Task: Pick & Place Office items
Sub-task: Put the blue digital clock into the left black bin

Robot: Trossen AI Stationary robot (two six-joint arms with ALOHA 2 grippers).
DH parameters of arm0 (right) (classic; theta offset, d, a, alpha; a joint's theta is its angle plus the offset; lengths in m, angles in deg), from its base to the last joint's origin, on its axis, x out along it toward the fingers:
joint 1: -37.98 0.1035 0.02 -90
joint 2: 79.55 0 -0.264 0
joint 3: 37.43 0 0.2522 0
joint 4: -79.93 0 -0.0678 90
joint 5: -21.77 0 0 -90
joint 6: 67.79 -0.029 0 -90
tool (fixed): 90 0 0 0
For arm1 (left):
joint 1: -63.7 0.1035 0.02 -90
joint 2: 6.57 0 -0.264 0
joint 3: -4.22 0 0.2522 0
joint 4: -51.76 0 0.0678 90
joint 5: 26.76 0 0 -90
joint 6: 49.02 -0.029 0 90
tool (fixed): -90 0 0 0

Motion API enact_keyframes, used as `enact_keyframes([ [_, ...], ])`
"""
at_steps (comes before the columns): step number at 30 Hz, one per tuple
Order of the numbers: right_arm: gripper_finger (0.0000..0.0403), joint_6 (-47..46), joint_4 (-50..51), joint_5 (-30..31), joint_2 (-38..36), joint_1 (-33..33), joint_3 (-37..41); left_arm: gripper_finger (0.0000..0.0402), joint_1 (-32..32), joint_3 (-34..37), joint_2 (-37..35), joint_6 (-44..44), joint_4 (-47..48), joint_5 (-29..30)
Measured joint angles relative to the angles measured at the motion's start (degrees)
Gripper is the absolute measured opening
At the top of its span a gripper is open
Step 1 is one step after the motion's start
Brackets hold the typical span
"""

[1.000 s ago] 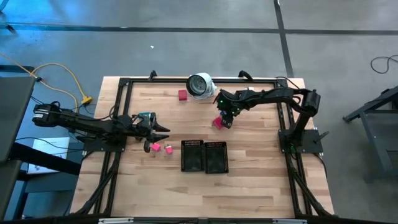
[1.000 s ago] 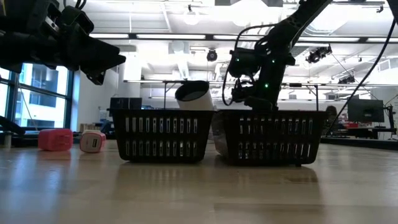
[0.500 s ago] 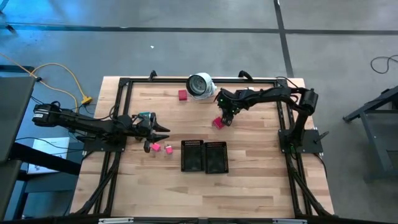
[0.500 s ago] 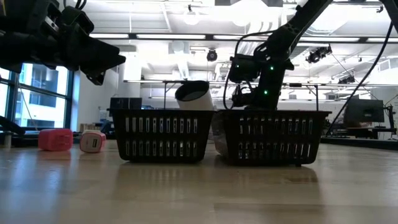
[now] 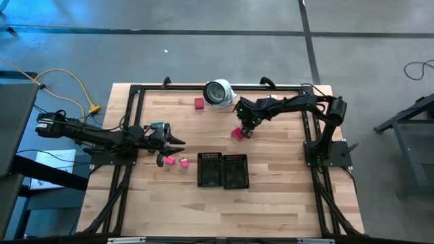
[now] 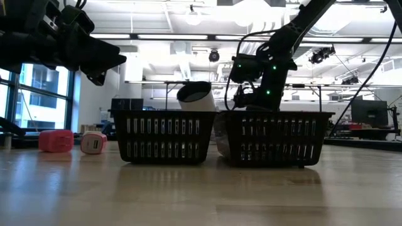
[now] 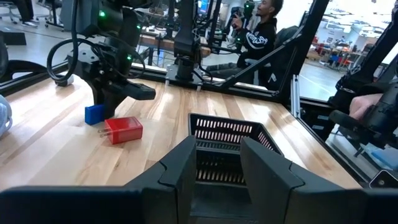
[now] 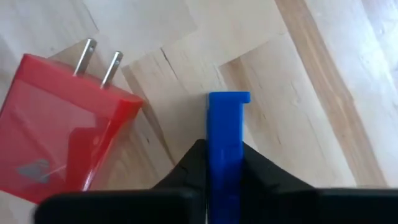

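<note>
My right gripper [image 5: 245, 131] points steeply down at the table's far middle and is shut on a small blue piece [image 8: 227, 118]. A red plug-in charger [image 8: 62, 143] lies flat right beside it, its two prongs sticking out. My left arm waits at the table's left. Its gripper [image 7: 214, 171] is level and open, with nothing between the fingers. Two pink pieces [image 5: 169, 160] [image 5: 183, 163] lie on the wood near it. Another red piece [image 5: 199, 104] lies at the far side. My right gripper pinches the thin blue piece by its two flat faces [image 8: 226, 155] between its two fingers. The fingers come from above, slanting slightly. The piece stands on edge and sticks out past the fingertips. In the left wrist view its lower end [image 7: 94, 116] sits at the table's surface.
Two black mesh trays [image 5: 210, 169] [image 5: 236, 171] stand side by side at the near middle. A large round white-and-grey object [image 5: 219, 93] sits at the far edge. A black frame [image 5: 135, 88] borders the table. A person [image 7: 258, 34] sits in the room beyond.
My right gripper has shut on the blue piece while staying over the same spot next to the red charger.
</note>
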Motion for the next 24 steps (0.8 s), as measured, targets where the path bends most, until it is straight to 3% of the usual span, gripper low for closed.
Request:
enact_keyframes([
  [12,0.0032,2.21,0.52,2.65,-0.78,0.02,0.07,0.0122,0.00,0.01,0.00,0.44,-0.45,0.07],
  [18,0.0032,3.98,0.70,5.83,-5.01,0.11,0.14,0.0122,0.00,0.00,0.00,0.42,-0.40,0.17],
  [24,0.0032,4.18,-0.62,1.45,-11.16,0.54,0.13,0.0122,0.04,0.01,0.00,-0.35,-0.36,2.27],
])
